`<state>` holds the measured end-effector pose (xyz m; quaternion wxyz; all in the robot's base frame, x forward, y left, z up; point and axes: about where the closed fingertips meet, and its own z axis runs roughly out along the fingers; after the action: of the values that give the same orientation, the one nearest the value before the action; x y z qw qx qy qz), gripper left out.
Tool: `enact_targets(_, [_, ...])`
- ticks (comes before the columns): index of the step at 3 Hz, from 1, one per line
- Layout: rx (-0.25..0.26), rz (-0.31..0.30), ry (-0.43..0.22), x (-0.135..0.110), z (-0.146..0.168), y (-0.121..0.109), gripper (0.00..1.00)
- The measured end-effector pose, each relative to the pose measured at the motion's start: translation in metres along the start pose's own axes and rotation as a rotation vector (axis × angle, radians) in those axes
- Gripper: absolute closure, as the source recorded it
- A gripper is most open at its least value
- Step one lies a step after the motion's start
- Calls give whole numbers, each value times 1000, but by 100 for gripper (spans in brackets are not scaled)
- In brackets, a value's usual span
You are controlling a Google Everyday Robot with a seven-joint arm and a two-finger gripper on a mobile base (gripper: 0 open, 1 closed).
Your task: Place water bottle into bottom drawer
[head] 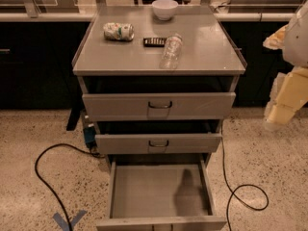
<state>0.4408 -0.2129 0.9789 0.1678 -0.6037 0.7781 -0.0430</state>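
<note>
The water bottle [172, 51], clear and crinkled, lies on its side on the grey cabinet top, cap toward the back, just right of a small dark remote. The bottom drawer [159, 191] is pulled out wide, and its plain grey floor holds nothing but a shadow. My gripper [280, 110] is at the right edge of the view on the cream arm, hanging beside the cabinet well above the height of its top. It is well right of the bottle and apart from it.
A crushed white-green can [118, 31], a dark remote [155, 42] and a white bowl [164, 8] sit on the cabinet top. The two upper drawers [159, 105] are slightly out. Black cables [43, 177] loop on the speckled floor on both sides.
</note>
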Motion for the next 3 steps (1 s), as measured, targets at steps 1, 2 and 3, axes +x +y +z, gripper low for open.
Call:
enact_targets(1, [61, -56, -7, -14, -3, -27, 0])
enact_targets(2, [118, -140, -27, -35, -6, -70, 0])
enact_targets(3, [126, -250, -71, -57, -5, -110, 0])
